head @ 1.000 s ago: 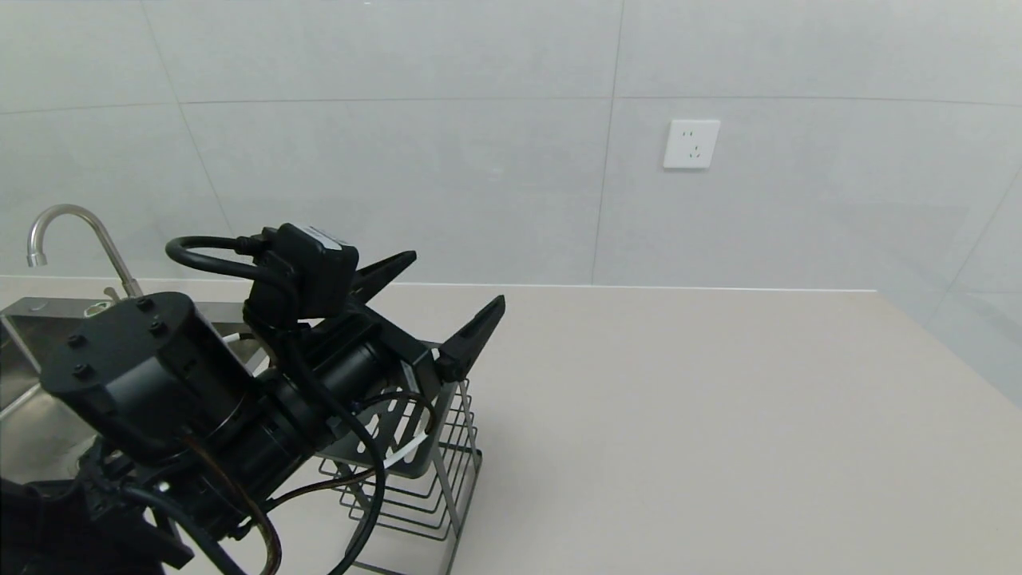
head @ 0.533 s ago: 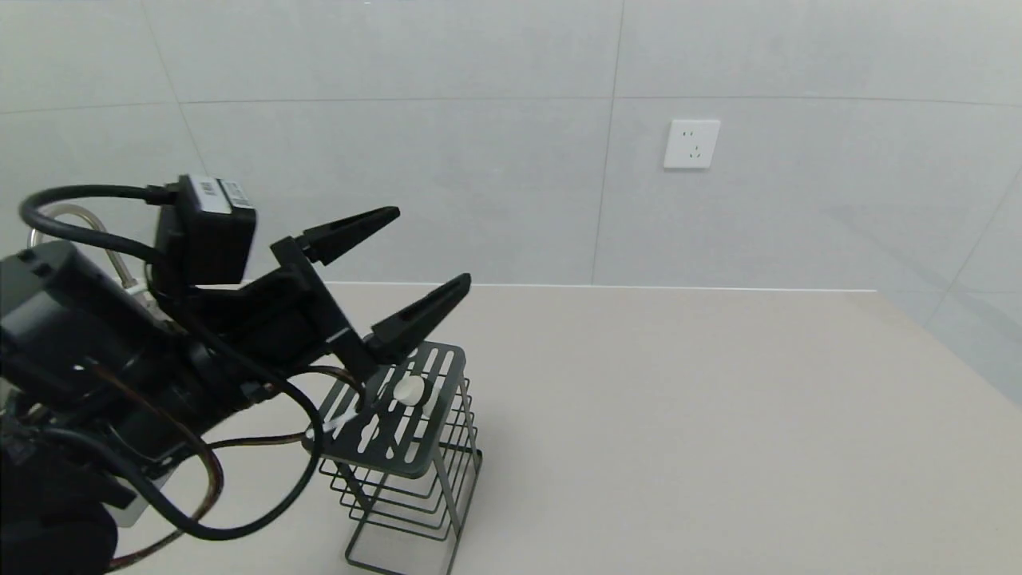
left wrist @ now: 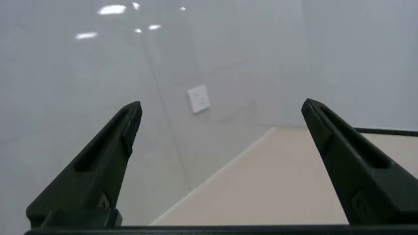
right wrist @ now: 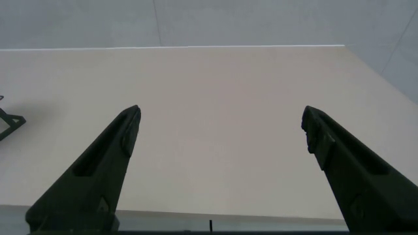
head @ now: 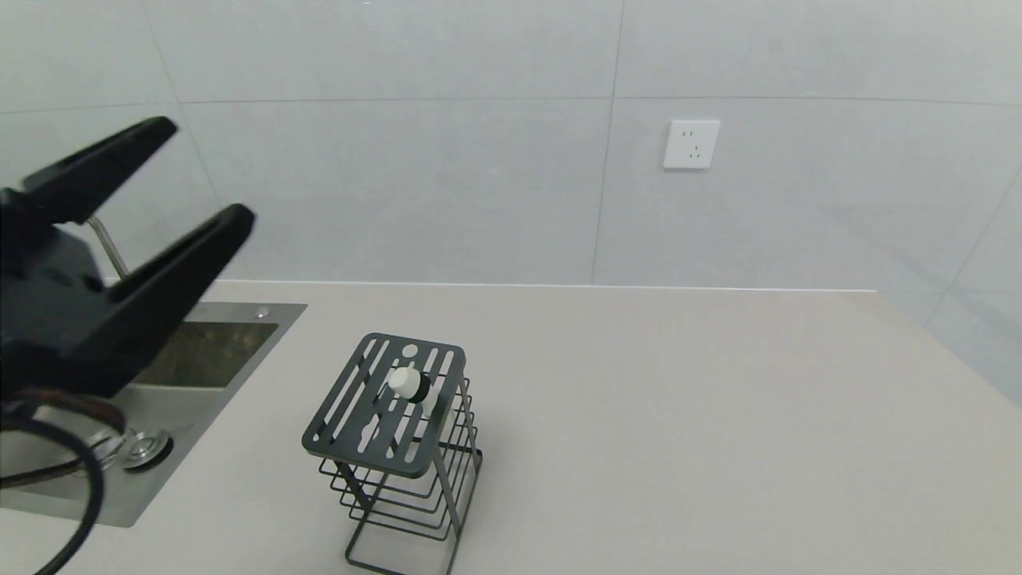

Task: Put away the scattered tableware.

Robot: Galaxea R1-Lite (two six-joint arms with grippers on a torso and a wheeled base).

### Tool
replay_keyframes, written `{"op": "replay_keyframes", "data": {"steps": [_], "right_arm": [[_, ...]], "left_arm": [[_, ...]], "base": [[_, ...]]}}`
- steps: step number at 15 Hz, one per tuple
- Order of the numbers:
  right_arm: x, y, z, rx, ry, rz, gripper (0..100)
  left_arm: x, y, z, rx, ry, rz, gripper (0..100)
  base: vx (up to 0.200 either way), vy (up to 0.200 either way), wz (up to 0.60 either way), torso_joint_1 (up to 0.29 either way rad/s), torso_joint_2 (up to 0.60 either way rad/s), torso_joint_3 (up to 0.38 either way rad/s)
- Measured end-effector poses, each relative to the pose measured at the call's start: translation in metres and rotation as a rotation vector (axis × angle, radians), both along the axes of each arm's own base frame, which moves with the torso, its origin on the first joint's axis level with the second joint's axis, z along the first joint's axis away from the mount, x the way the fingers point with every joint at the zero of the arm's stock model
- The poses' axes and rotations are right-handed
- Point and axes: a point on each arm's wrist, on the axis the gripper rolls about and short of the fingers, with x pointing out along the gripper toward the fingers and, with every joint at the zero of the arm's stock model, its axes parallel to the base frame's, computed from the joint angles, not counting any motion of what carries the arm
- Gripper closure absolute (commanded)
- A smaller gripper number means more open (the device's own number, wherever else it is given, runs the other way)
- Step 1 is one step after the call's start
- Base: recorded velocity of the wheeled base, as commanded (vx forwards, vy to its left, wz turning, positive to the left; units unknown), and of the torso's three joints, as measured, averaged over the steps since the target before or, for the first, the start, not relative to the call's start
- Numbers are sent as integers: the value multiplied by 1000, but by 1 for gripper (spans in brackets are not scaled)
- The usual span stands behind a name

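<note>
The white-tipped utensil [head: 406, 384] is standing in the rack [head: 363, 460] on the bench [head: 679, 415], probably light, stiff and smooth, best taken at its tip, while the left end effector [head: 201, 171] and the right end effector [right wrist: 222, 116] are hanging released.

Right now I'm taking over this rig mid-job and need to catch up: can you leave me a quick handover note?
Left hand: open, holding nothing, raised on the side of the steel sink.
Right hand: open, holding nothing, above the beige countertop.
Things: the dark metal wire rack with slotted top stands on the countertop beside the sink; one white round-ended utensil stands in a slot.
Done: that utensil is stowed.
Left: I cannot tell what other tableware remains; look around first.
</note>
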Motion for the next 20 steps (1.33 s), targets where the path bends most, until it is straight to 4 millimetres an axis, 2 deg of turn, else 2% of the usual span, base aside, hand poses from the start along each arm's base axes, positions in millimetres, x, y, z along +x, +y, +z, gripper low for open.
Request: {"op": "replay_keyframes", "data": {"steps": [2,4,7,9,11,12,14,16,20], "right_arm": [[0,0,0,0,0,0,0],[0,0,0,0,0,0,0],[0,0,0,0,0,0,0],[0,0,0,0,0,0,0],[0,0,0,0,0,0,0],[0,0,0,0,0,0,0],[0,0,0,0,1,0,0],[0,0,0,0,1,0,0],[0,0,0,-1,1,0,0]], "left_arm": [[-40,22,-2,-21,-41,94,0],[-75,34,-13,-23,-27,163,0],[-123,43,-46,-4,68,230,0],[-148,46,-84,17,204,286,0],[-156,47,-119,-10,294,417,0],[-154,49,-138,-13,392,492,0],[-154,51,-164,-3,547,605,0],[-155,53,-174,-16,607,700,0],[-155,53,-175,-47,614,710,0]], "base": [[0,0,0,0,0,0],[0,0,0,0,0,0],[0,0,0,0,0,0],[0,0,0,0,0,0],[0,0,0,0,0,0],[0,0,0,0,0,0],[0,0,0,0,0,0],[0,0,0,0,0,0],[0,0,0,0,0,0]]}}
